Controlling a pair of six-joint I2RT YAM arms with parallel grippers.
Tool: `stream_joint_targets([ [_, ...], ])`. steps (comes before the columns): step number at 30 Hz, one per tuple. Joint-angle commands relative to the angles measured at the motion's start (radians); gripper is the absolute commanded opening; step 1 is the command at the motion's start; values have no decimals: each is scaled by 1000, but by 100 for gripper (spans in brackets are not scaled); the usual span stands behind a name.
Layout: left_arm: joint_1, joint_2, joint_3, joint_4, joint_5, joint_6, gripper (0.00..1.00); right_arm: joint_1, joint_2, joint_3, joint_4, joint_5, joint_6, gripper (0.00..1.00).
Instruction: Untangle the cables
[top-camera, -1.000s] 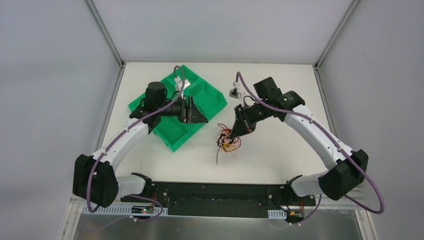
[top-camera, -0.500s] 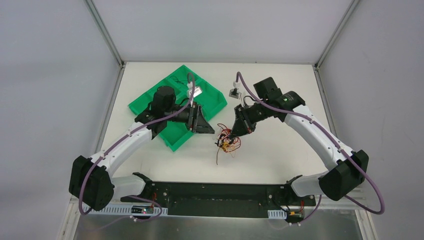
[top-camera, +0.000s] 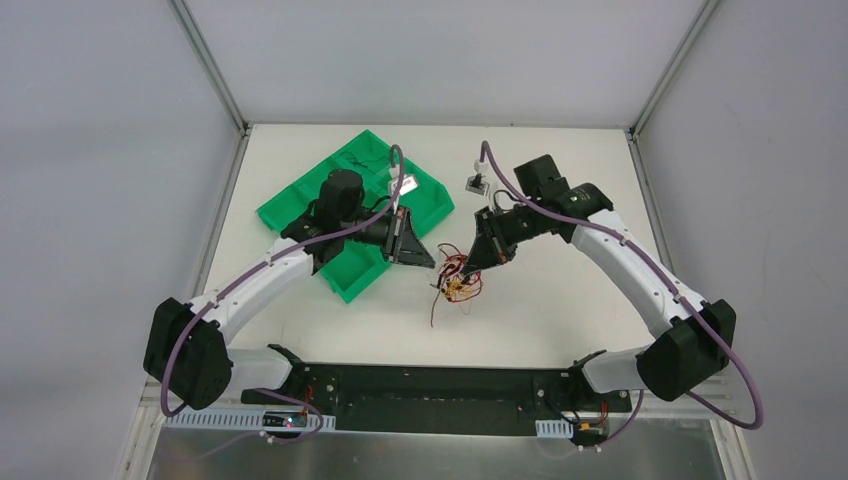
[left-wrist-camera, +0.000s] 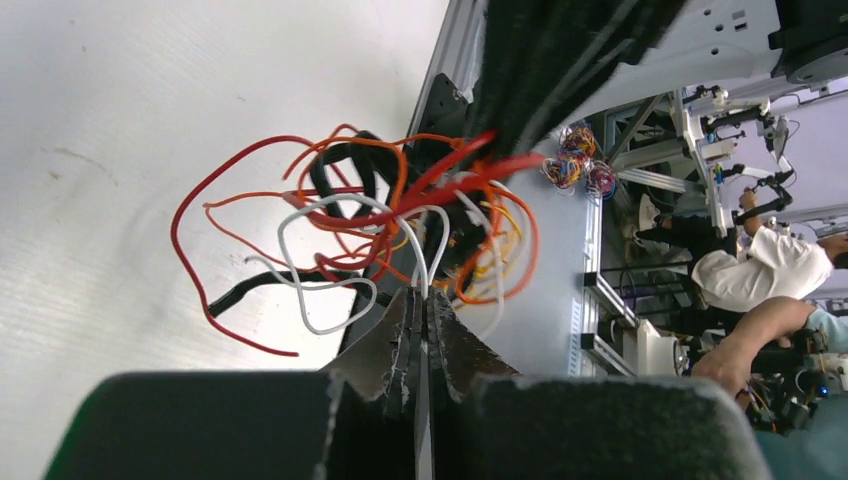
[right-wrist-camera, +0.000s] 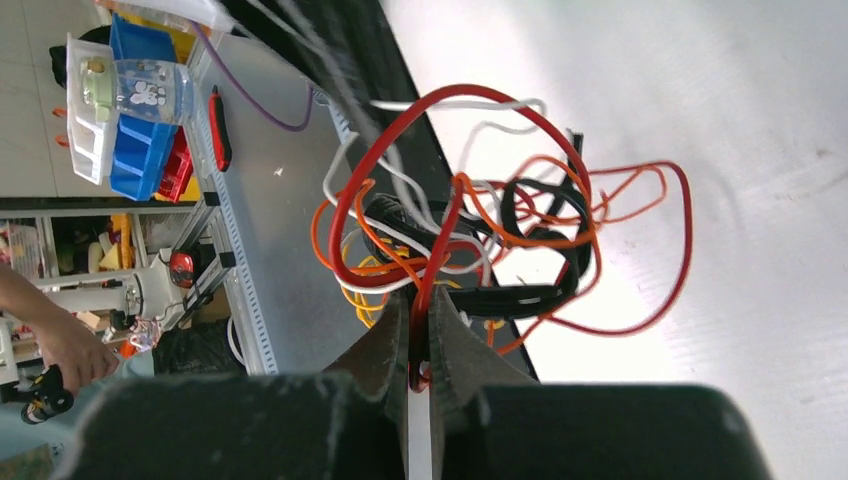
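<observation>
The cables (top-camera: 456, 286) form a small tangle of red, orange, yellow, white and black wires over the middle of the white table. My left gripper (top-camera: 428, 260) reaches it from the left. In the left wrist view the left gripper (left-wrist-camera: 421, 300) is shut, with a white cable (left-wrist-camera: 330, 215) of the tangle running in between its tips. My right gripper (top-camera: 466, 268) comes in from the right. It (right-wrist-camera: 420, 325) is shut on a red cable (right-wrist-camera: 440, 235) that loops up out of the jaws. The bundle hangs between the two grippers, and loose ends dangle above the table.
A green compartment tray (top-camera: 352, 282) lies on the table left of the tangle, under the left arm. The black mounting bar (top-camera: 430, 385) with both arm bases runs along the near edge. The table's metal edge rails (top-camera: 215, 225) stand at both sides.
My left arm swung right from over the green tray to the tangle, and its jaws went from open to shut on a white cable. The right gripper kept its grip and barely moved.
</observation>
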Motion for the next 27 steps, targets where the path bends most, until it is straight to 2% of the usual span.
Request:
stream_joint_targets([
  [1,42,-37,95,-27,52,21,0,-72,-15,-45,-10,28,-50,0],
  [5,147,-53,194,-76,63,28,0,-139,1,-89,-66,165,-131,0],
  [11,318,-49,392,-62,53,-12,0,-240,34,-145,-86,336,-199,0],
  [18,476,-13,550,57,3,-147,0,-354,94,-184,-79,445,-259,0],
  [27,637,93,817,46,-64,-145,0,-446,199,-226,-74,539,-313,0],
])
